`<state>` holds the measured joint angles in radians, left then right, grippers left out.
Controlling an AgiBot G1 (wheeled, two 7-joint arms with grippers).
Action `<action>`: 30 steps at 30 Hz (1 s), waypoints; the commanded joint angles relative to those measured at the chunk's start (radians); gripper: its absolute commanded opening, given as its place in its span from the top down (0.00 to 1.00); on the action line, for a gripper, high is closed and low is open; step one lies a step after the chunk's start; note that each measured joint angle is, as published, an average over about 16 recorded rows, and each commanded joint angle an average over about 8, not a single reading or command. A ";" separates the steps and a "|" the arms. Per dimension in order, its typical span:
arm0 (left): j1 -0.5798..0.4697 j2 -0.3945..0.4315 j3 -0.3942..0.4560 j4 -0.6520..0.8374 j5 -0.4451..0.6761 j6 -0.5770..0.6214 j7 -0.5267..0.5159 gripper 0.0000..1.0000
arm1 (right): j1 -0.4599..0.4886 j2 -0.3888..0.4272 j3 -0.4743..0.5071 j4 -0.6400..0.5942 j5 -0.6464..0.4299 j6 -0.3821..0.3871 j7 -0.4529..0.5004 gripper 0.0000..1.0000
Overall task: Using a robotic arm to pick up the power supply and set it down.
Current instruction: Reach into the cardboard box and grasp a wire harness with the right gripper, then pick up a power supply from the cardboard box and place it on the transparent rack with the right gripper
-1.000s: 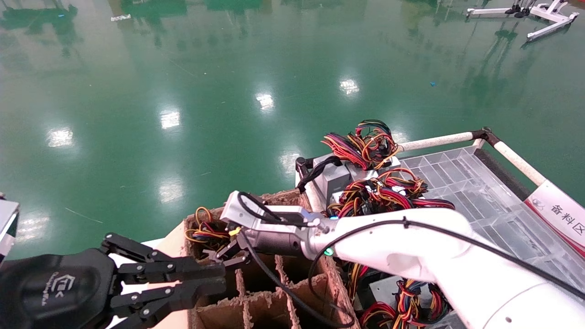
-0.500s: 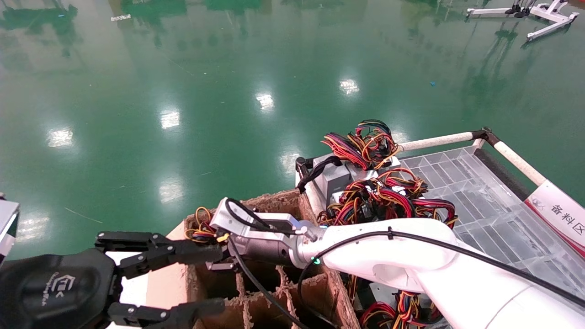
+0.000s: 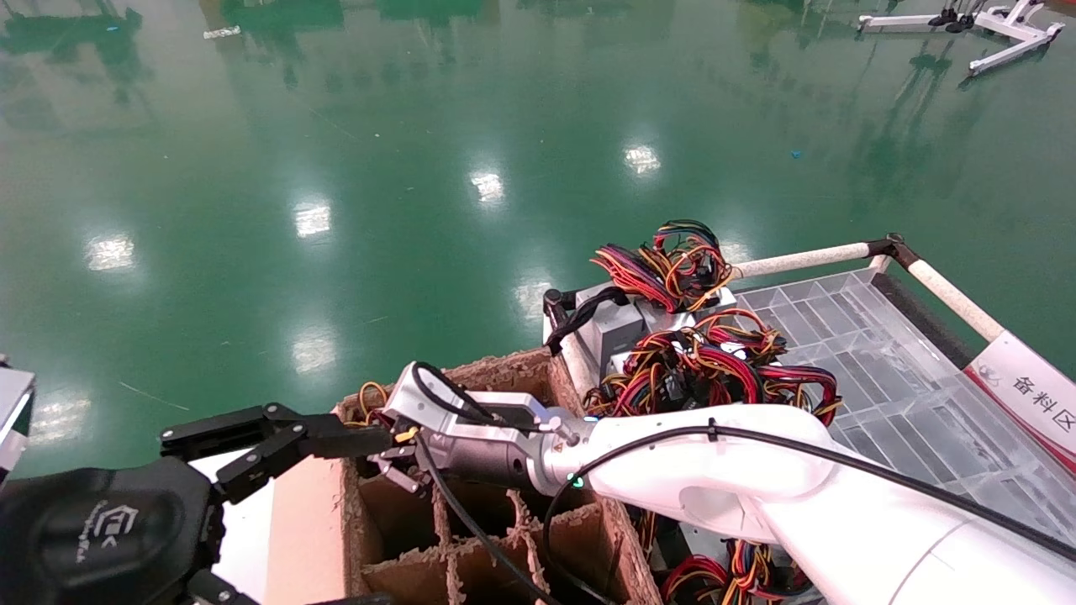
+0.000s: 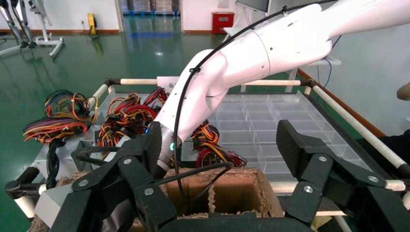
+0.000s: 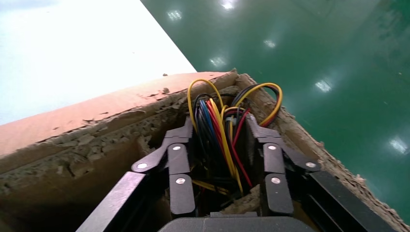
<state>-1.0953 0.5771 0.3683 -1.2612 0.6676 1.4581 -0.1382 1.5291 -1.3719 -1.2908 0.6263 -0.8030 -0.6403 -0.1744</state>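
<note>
The power supply shows only as its bundle of red, yellow, blue and black wires (image 5: 216,145), standing in the far-left cell of the brown cardboard divider box (image 3: 315,521); its grey body is hidden. In the head view the wires (image 3: 367,402) loop above the box's far corner. The white robotic arm (image 3: 714,470) reaches across the box. My right gripper (image 5: 218,123) is down in that cell, with its fingers closing on both sides of the bundle. My left gripper (image 3: 370,521) hovers at the box's near-left side, jaws spread wide and empty.
More power supplies (image 3: 618,323) with tangled wires are heaped on the clear compartment tray (image 3: 883,370) to the right, which is framed by white rails (image 3: 803,260). The box's other cells (image 4: 232,193) are open. Green floor lies beyond.
My right gripper moved left and down into the corner cell and is closing around the wires. My left gripper's jaws opened from nearly closed to wide apart.
</note>
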 commanded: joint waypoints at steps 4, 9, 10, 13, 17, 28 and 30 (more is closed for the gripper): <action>0.000 0.000 0.000 0.000 0.000 0.000 0.000 0.00 | 0.004 0.000 -0.023 -0.008 0.038 0.008 -0.006 1.00; 0.000 0.000 0.000 0.000 0.000 0.000 0.000 0.00 | 0.011 0.001 -0.036 -0.015 0.082 0.002 -0.007 1.00; 0.000 0.000 0.000 0.000 0.000 0.000 0.000 0.00 | 0.013 0.002 -0.039 -0.018 0.090 0.000 -0.008 1.00; 0.000 0.000 0.000 0.000 0.000 0.000 0.000 0.00 | 0.017 0.003 -0.044 -0.028 0.116 -0.008 -0.008 1.00; 0.000 0.000 0.000 0.000 0.000 0.000 0.000 0.00 | 0.019 0.005 -0.043 -0.050 0.158 -0.025 -0.002 1.00; 0.000 0.000 0.000 0.000 0.000 0.000 0.000 0.00 | 0.017 0.015 0.038 -0.149 0.365 -0.170 0.051 1.00; 0.000 0.000 0.000 0.000 0.000 0.000 0.000 0.00 | 0.018 0.019 0.061 -0.171 0.410 -0.218 0.060 1.00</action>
<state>-1.0953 0.5770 0.3685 -1.2612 0.6674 1.4580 -0.1381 1.5553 -1.3501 -1.2297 0.4521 -0.4000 -0.8682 -0.1235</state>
